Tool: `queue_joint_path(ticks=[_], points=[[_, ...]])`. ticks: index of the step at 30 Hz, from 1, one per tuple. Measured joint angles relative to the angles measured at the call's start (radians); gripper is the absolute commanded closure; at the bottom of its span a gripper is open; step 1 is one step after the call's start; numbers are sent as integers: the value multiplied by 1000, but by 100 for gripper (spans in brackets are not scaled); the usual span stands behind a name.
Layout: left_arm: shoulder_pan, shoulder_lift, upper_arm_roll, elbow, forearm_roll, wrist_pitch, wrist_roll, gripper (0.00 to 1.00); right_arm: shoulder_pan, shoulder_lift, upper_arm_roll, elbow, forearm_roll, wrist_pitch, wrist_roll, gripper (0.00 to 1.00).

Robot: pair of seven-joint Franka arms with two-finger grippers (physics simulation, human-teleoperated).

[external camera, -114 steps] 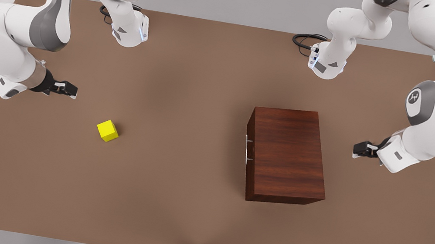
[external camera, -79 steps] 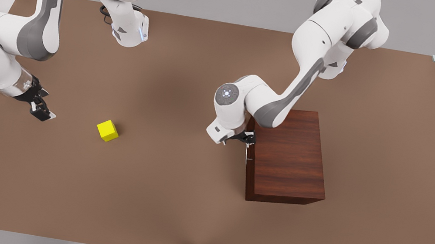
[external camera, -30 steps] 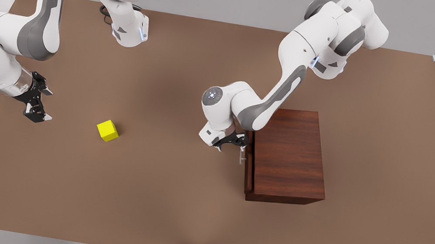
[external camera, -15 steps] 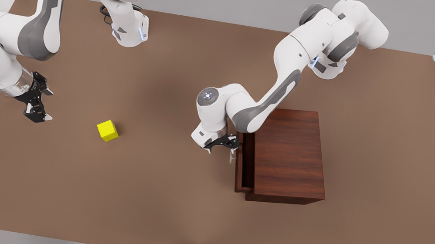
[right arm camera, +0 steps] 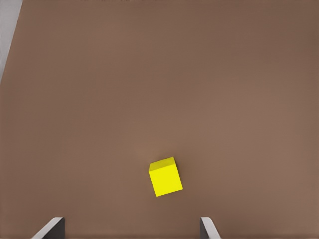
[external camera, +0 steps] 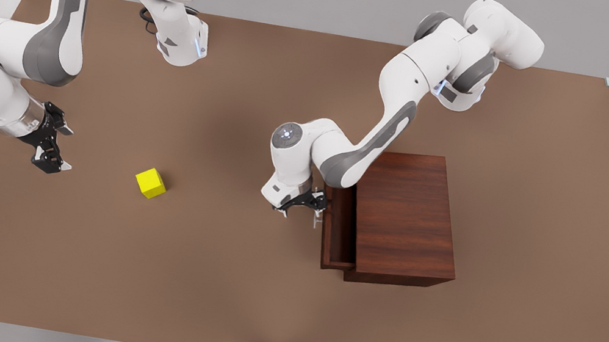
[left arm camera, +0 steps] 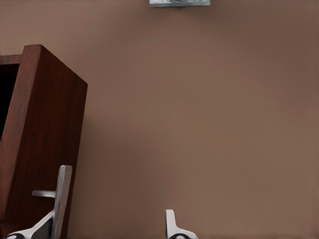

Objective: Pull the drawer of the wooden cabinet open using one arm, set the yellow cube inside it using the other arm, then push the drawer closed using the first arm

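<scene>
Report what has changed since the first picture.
The left gripper swung from beside the cabinet to the drawer's handle and pulled the drawer partly out toward the front view's left. The right gripper turned toward the yellow cube, open. Cube and cabinet stayed put.

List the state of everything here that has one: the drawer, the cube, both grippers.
drawer: partly pulled out of the wooden cabinet.
yellow cube: loose on the table, ungripped.
left gripper: at the drawer's silver handle, fingers spread, one finger hooked against it.
right gripper: open, above the table short of the cube, waiting.
</scene>
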Motion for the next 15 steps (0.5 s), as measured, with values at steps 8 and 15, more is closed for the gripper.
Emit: queue_joint_path(ticks=[8, 15], points=[[-1, 3, -11, 11, 0, -2, -14, 0, 0, 0, 1, 0, -1, -2, 1, 0], [-4, 35, -19, 52, 0, 1, -27, 0, 2, 0, 2, 0, -3, -2, 2, 0]])
